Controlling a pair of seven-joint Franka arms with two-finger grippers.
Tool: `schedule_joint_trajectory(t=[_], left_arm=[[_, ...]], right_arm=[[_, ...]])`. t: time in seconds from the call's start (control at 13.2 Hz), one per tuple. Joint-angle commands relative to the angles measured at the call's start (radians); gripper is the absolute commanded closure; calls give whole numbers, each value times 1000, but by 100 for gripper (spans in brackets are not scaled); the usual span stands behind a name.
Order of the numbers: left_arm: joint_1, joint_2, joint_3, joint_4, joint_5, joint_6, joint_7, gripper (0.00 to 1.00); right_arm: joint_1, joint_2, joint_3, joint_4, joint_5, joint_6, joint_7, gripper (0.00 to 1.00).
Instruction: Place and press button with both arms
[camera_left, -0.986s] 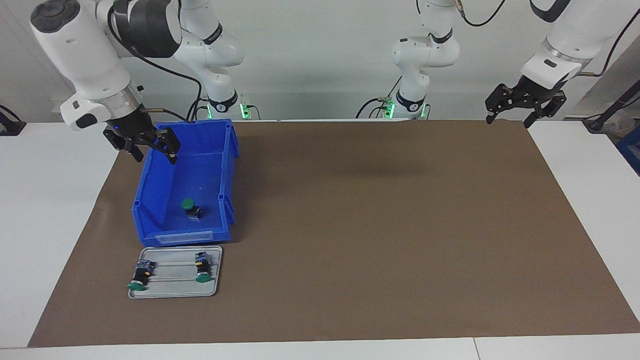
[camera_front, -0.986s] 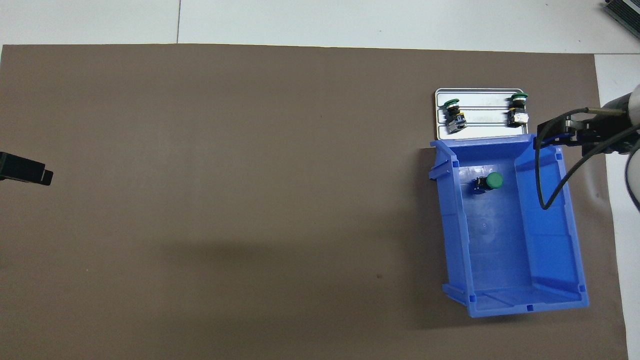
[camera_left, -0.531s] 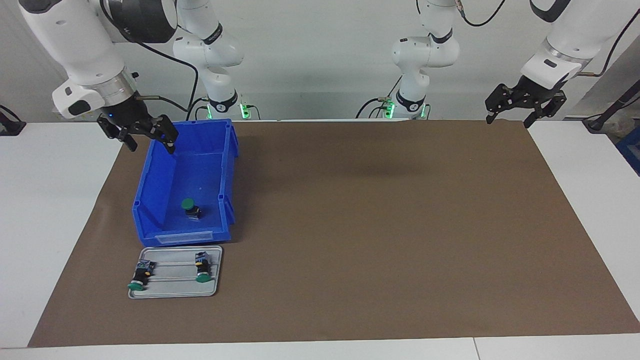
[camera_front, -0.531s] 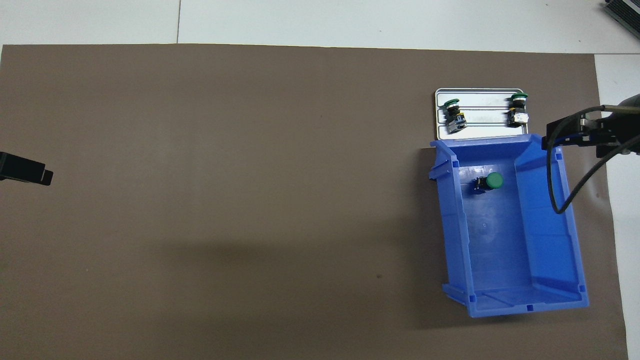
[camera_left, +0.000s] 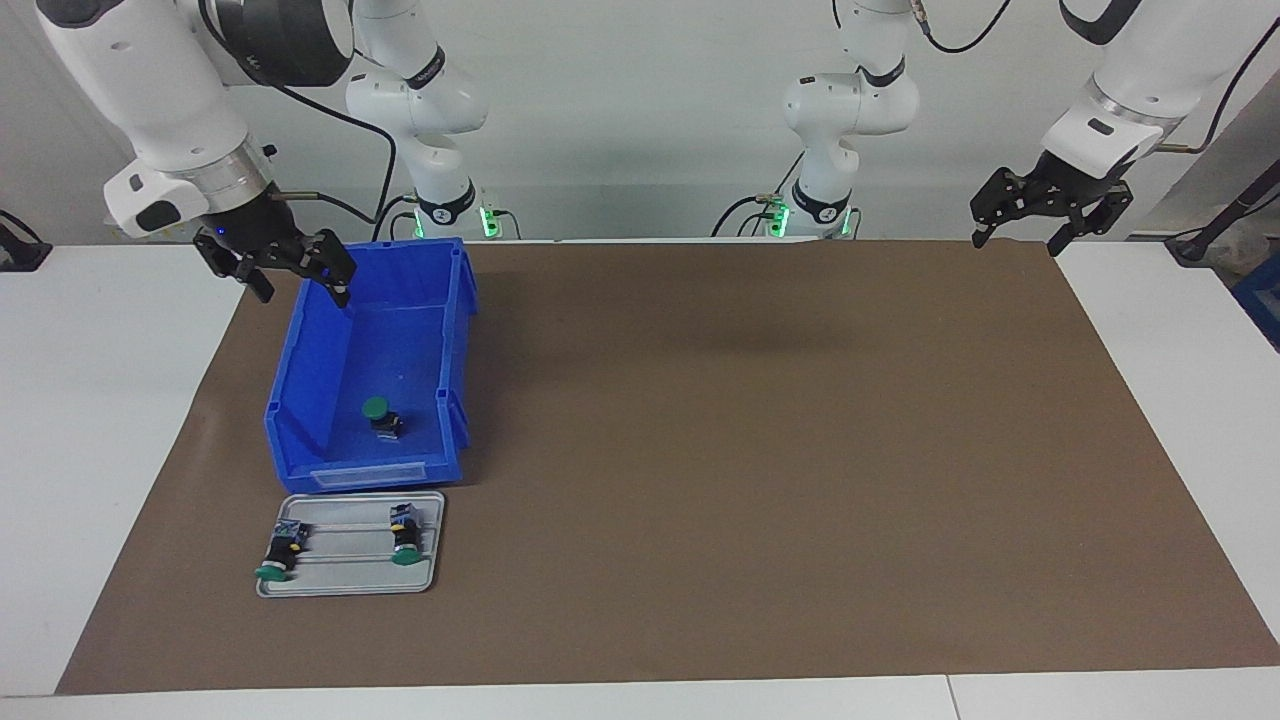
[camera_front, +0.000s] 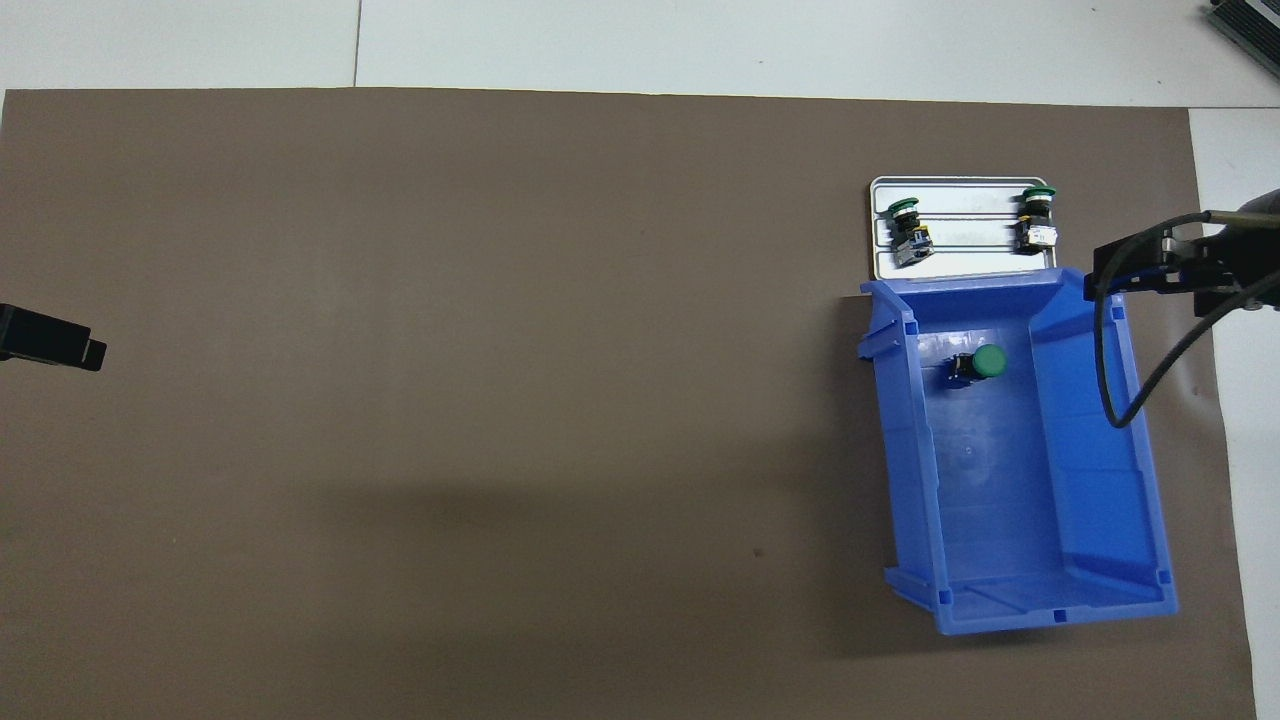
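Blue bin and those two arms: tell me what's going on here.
Nothing is being held. The right gripper hangs open over the blue bin's end nearest the tray. One green-capped button lies in the bin; two more lie on the grey tray beside it. The left gripper waits open over the brown mat's side edge.

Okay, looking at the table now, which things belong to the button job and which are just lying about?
Part of the job:
- button in the blue bin
- two buttons on the grey tray
- right gripper, open, over the bin's edge
- left gripper, open, waiting

Just lying about:
- brown mat
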Motion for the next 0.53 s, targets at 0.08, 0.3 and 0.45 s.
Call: schedule_joint_trajectory(t=[0.08,0.3,0.45], left_arm=[[12,-29,-7,-31,-9,-1,2,0],[12,-29,-7,-31,-9,-1,2,0],[12,-30,-7,-31,-9,-1,2,0]], right_arm=[[-17,-18,2,-21,23,-4,-20,0],[-18,-18,2,-21,23,5,-31,0],[-18,-18,4,-21,23,6,-31,0]])
